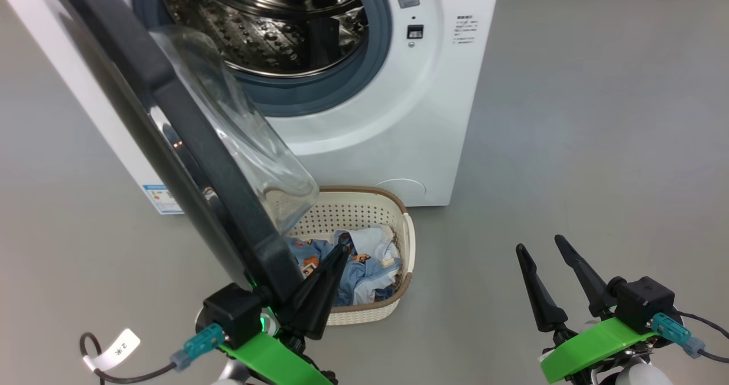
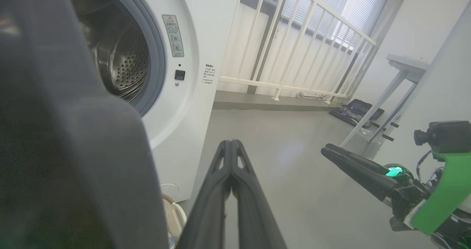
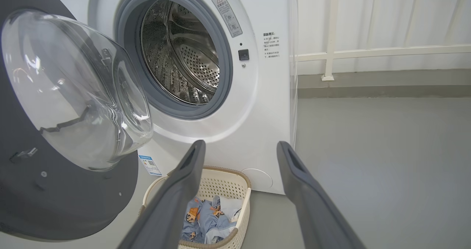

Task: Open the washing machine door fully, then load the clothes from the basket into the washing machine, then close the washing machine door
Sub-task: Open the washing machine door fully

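Note:
The white washing machine (image 1: 370, 134) stands with its steel drum (image 1: 273, 26) exposed. The washing machine door (image 1: 188, 134), black with a bulging glass porthole (image 3: 73, 87), is swung out toward me over the basket's left part. My left gripper (image 1: 340, 251) is shut with nothing between its fingers (image 2: 230, 157), right beside the door's (image 2: 66, 149) lower edge; whether it touches, I cannot tell. The cream basket (image 1: 407, 242) sits on the floor before the machine, holding the blue bear-print clothes (image 1: 364, 259). My right gripper (image 1: 541, 244) hangs open to the basket's right, empty.
Grey floor (image 1: 598, 146) stretches to the right of the machine. A white railing (image 2: 294, 39), a white table's legs (image 2: 386, 94) and a black item on the floor (image 2: 357, 111) stand further off. A blue label (image 1: 162, 198) marks the machine's lower corner.

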`<state>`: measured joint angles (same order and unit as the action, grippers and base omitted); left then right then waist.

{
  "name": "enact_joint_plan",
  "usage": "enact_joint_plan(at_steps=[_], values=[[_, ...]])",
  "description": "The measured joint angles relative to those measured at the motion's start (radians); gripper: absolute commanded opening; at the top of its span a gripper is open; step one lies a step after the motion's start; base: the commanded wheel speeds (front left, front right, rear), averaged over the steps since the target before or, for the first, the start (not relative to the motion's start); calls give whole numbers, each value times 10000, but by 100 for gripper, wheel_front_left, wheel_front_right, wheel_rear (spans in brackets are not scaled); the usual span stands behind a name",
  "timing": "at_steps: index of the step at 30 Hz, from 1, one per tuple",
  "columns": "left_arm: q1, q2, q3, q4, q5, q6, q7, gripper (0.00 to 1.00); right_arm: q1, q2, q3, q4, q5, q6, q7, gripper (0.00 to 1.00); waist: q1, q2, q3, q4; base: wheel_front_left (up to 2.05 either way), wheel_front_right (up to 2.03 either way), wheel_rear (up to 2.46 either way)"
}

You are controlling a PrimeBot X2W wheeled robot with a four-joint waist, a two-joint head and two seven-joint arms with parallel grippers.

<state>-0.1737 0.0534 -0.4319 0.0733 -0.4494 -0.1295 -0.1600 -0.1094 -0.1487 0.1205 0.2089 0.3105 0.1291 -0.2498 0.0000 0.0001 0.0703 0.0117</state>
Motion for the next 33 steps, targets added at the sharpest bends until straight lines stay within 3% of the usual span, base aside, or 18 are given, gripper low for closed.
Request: enact_joint_plan(at_steps=[14,28,33], values=[[202,63,-48,-19,-144,33,-86,0,-130,17,140,178,71,0,0,100,0,0,-156,910,0,0,0],[717,604,219,-454,-217,389,184,0,-118,104,35,171,71,0,0,100,1,0,-359,1977,0,0,0],[845,838,514,-508,-244,731,293,0,-106,159,31,169,71,0,0,100,1,0,-447,2384,0,0,0]])
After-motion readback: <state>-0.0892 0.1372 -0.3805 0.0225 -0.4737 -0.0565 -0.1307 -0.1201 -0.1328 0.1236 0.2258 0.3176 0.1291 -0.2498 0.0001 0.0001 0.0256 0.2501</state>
